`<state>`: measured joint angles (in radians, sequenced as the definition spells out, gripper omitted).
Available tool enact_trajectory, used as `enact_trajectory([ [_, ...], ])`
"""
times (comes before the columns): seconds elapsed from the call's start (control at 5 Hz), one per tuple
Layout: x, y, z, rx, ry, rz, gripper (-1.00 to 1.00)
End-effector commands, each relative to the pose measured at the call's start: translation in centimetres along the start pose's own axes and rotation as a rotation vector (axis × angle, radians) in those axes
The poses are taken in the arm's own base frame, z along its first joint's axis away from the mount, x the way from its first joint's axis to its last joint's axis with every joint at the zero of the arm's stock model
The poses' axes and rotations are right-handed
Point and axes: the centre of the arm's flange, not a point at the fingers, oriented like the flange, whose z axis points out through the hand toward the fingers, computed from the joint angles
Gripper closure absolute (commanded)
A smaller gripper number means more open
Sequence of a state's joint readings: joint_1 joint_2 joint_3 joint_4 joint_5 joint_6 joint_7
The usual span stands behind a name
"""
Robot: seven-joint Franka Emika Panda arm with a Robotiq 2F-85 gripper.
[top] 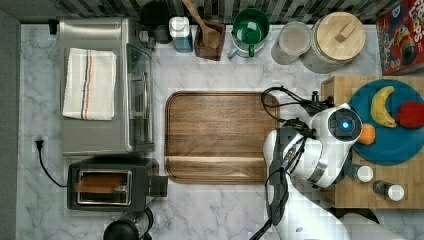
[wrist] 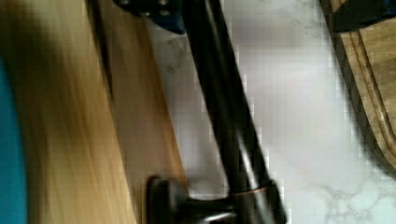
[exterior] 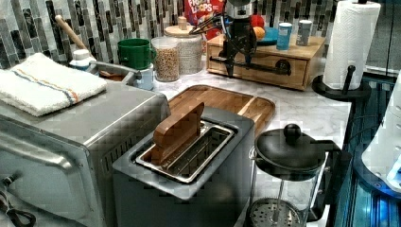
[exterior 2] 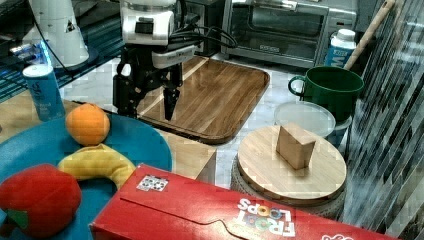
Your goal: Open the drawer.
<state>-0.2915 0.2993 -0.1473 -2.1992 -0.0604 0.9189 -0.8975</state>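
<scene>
jaws (exterior 2: 150,102) — spread, over drawer (exterior: 265,66) handle (exterior: 250,66) | red box (exterior 2: 200,212) — "FROOT LOOPS"

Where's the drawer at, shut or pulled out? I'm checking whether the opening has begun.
Shut, or very nearly. In the left view the drawer front sits flush with its wooden box, no interior showing, and the gripper is at the black bar handle.

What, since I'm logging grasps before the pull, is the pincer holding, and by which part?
Nothing yet. The pincer stands open astride the long black bar handle on the light wooden drawer, not closed on it.
</scene>
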Motion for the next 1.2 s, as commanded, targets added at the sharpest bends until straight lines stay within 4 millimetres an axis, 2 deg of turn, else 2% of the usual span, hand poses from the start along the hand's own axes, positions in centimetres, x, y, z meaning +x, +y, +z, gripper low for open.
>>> enact_trajectory([
  [0.2,-2.4,-25.1,-1.9,0.123,0.015,-0.225,-1.00],
  [0.6,-3.9,-26.9,-2.6,0.126,0.002,-0.210,-1.00],
  [0.8,-3.8,-26.9,-2.3,0.136,-0.056,-0.158,-1.00],
  [1.2,-4.6,-28.2,-3.6,0.146,-0.132,-0.057,-1.00],
])
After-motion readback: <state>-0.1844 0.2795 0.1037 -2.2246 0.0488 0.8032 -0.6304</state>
